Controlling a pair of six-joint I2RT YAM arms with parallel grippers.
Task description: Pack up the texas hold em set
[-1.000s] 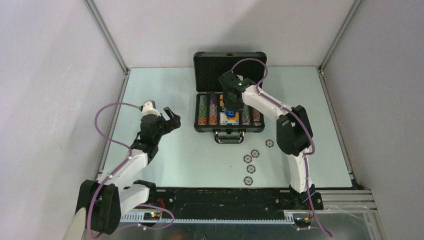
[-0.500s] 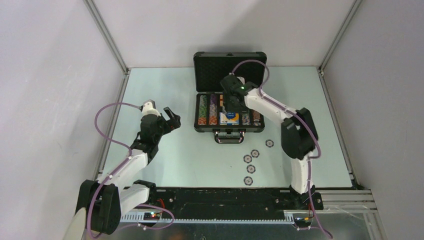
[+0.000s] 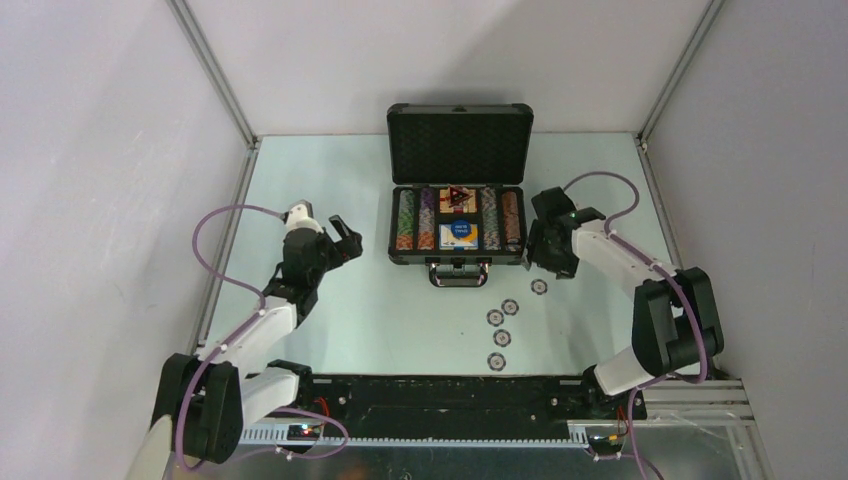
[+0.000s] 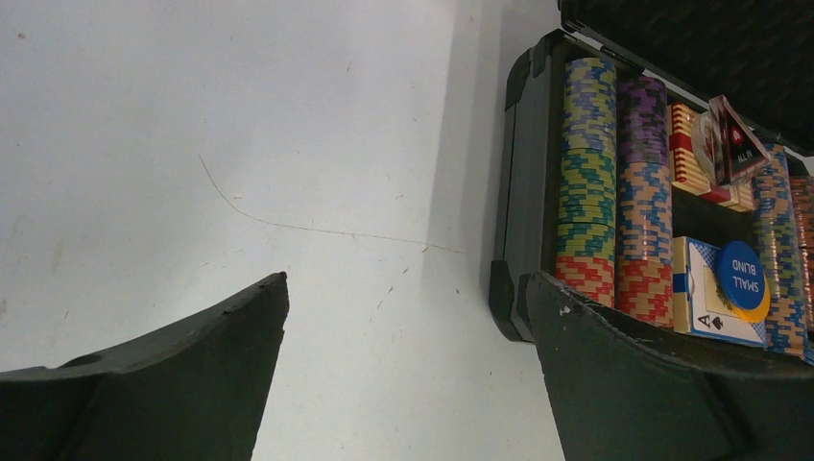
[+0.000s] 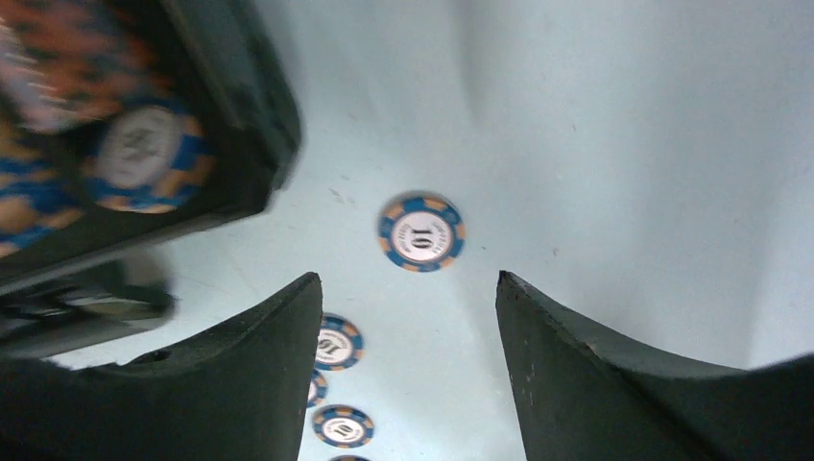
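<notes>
The dark briefcase lies open at the table's middle back with its lid upright. Inside are rows of striped poker chips, a card box with a blue button on it, and a dark triangular marker. Several loose blue-and-orange chips lie on the table in front of the case. My right gripper hangs open and empty just right of the case, over the nearest loose chip. Left of the case, my left gripper is open wide and empty.
The case's handle sticks out toward the arms. Grey walls and metal frame rails close in the table on three sides. The loose chips run in a line from the case's front right corner toward the arm bases.
My right gripper has drawn back from over the card box in the case, swung to the case's right side above the loose chips, and opened wider. The left arm has not moved.
</notes>
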